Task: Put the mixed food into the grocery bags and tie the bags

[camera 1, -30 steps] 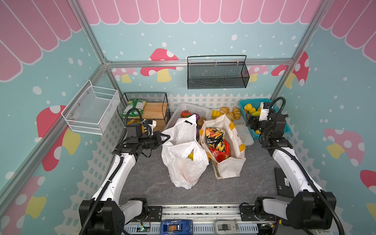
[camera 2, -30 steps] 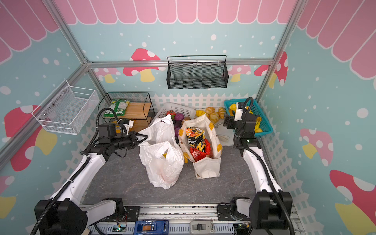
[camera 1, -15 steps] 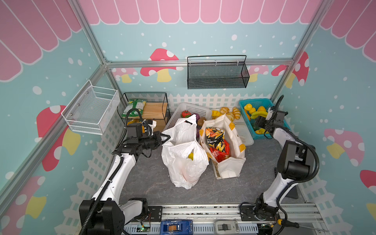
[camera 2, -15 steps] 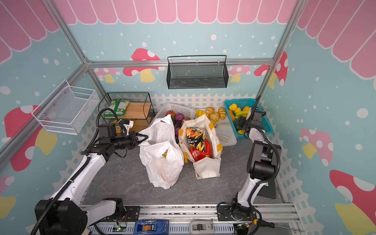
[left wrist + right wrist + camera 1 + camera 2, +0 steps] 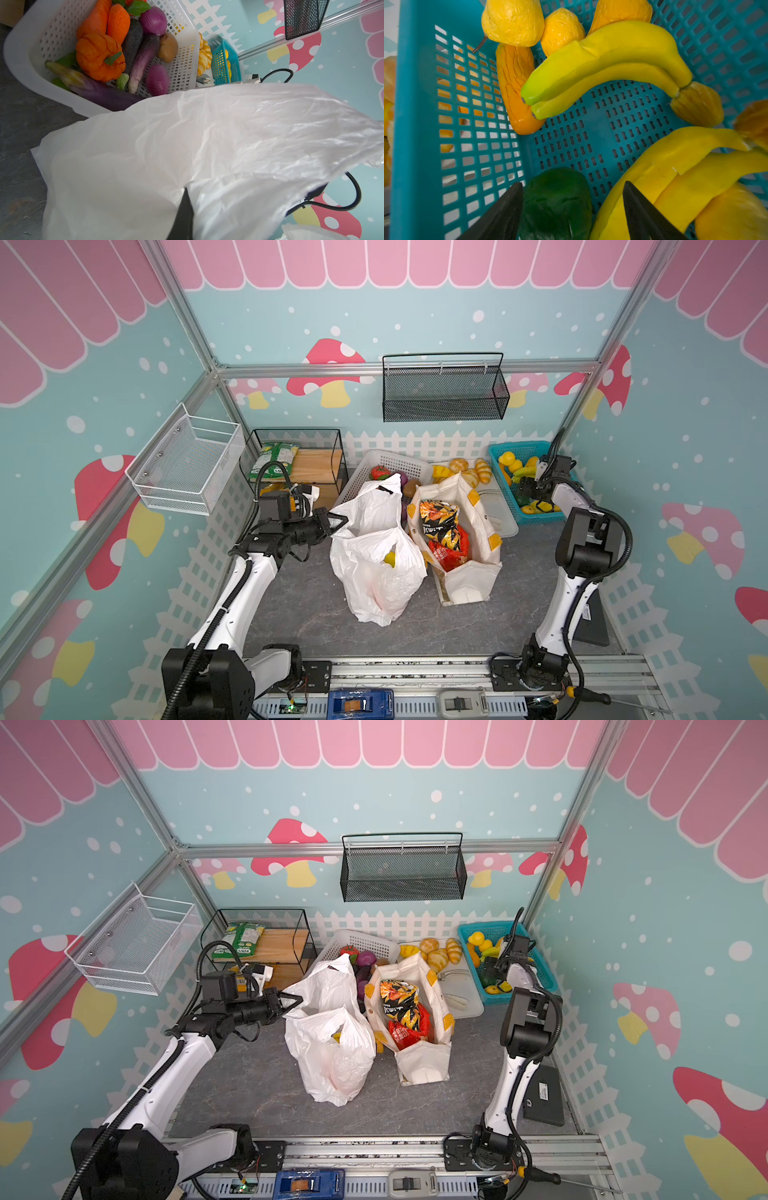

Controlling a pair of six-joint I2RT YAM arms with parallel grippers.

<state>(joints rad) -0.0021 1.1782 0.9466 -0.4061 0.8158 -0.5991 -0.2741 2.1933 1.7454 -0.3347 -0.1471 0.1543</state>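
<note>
Right wrist view: the right gripper (image 5: pixel 572 184) is hanging inside the teal basket (image 5: pixel 415 104), its jaws spread wide on either side of a dark green fruit (image 5: pixel 556 199) and not yet closing on it; bananas (image 5: pixel 608 62) and an orange fruit (image 5: pixel 515 87) are lying beyond its fingertips, less likely picks for the bags. In both top views that basket is sitting at 2 o'clock on the table (image 5: pixel 316 614); the white plastic bag (image 5: pixel 376 572) is slumping at centre, a yellow fruit (image 5: pixel 390 558) showing in its mouth; the left gripper (image 5: pixel 341 521), pressed together on the bag's rim at its 10 o'clock, is apparently holding the mouth open for loading. The canvas tote (image 5: pixel 465 580), just beside the bag at 3 o'clock, is carrying the patterned packet (image 5: pixel 438 520) and red crisp packet (image 5: pixel 446 549); neither bag is tied.
</note>
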